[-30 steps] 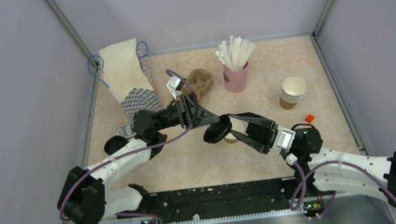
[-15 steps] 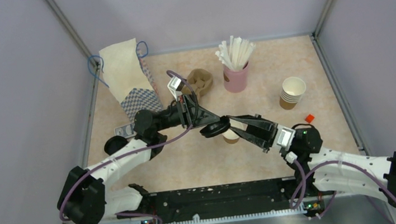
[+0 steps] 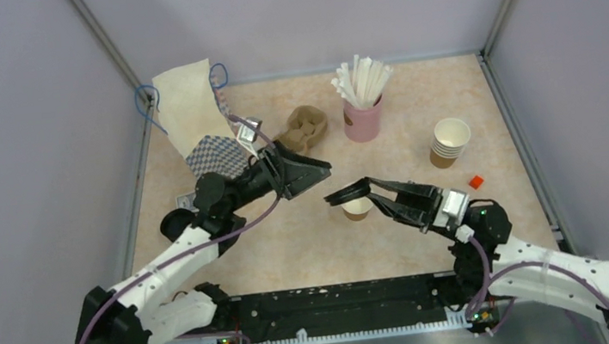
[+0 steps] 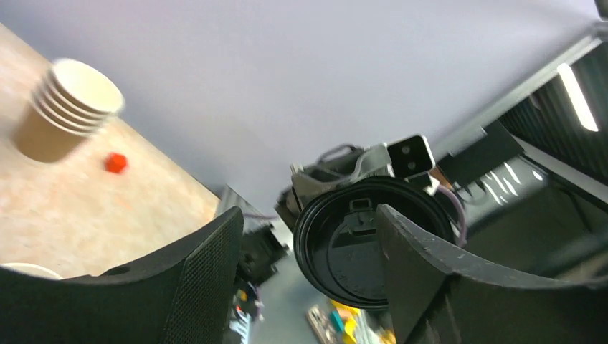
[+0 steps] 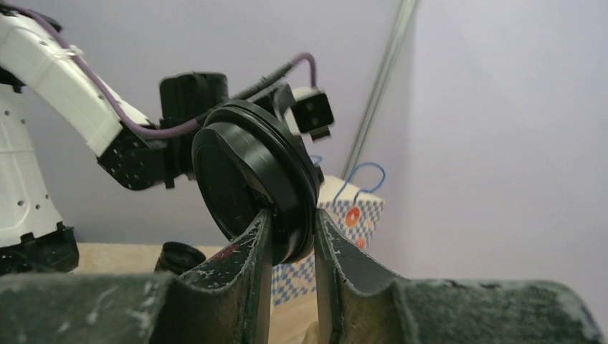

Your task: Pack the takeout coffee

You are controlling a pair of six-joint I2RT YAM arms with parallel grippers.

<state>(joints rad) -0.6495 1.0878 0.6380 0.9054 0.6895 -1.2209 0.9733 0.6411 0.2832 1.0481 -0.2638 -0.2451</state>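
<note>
Right fingers pinch the black lid over the open cup; left fingers spread and empty

The right fingers (image 3: 357, 191) are closed on the rim of the black lid (image 5: 247, 172), one finger on each face, holding it tilted in the air. The brown paper cup (image 3: 357, 210), white inside and uncovered, stands upright near the middle of the tabletop (image 3: 309, 241), well below the lid; the lid does not touch the cup's rim. The left fingers (image 3: 312, 175) stand wide apart, gripping nothing, at about 10 o'clock from the cup, near the lid but clear of it. A stack of lidless cups (image 3: 450, 141) sits at 2 o'clock from the cup, and a pink cup of straws (image 3: 363, 118) at 12 o'clock
</note>
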